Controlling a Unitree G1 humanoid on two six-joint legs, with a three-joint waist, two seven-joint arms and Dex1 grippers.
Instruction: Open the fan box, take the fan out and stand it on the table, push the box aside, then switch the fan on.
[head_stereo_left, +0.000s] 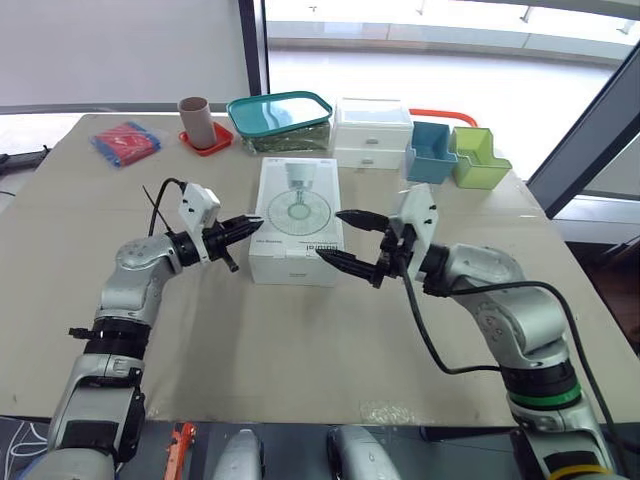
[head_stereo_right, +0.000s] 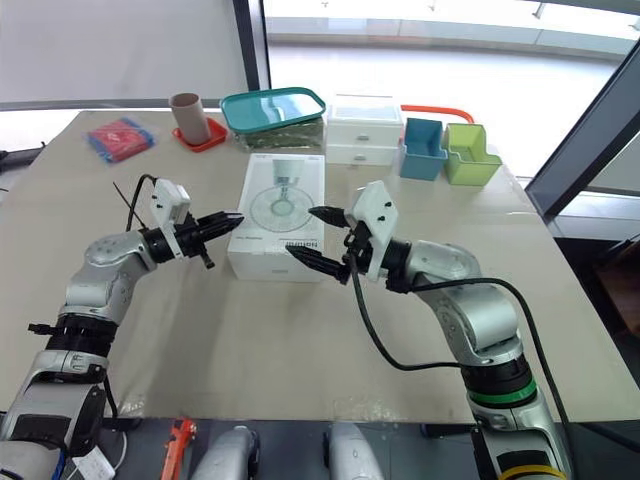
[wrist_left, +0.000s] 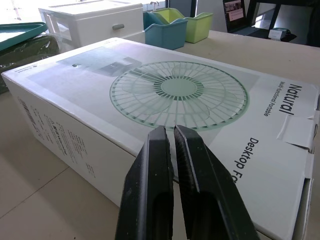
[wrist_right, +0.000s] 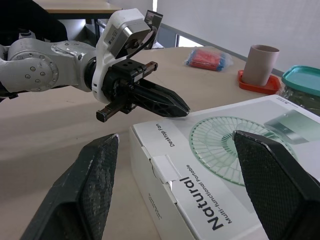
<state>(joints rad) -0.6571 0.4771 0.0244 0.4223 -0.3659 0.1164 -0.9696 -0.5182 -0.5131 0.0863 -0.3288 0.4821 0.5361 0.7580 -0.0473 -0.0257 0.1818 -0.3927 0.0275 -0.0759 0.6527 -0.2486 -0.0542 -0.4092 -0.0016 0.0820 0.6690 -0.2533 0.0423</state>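
The fan box (head_stereo_left: 296, 220) lies closed on the table (head_stereo_left: 300, 350) between the left tool (head_stereo_left: 245, 226), pinched together and empty at its side, and the right tool (head_stereo_left: 332, 235), wide open and empty over its near corner, so no step is done yet.

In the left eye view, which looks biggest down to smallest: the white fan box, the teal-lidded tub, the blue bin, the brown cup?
1. fan box, largest, though it also lies nearest the camera
2. teal-lidded tub
3. blue bin
4. brown cup, smallest, narrower than the bin
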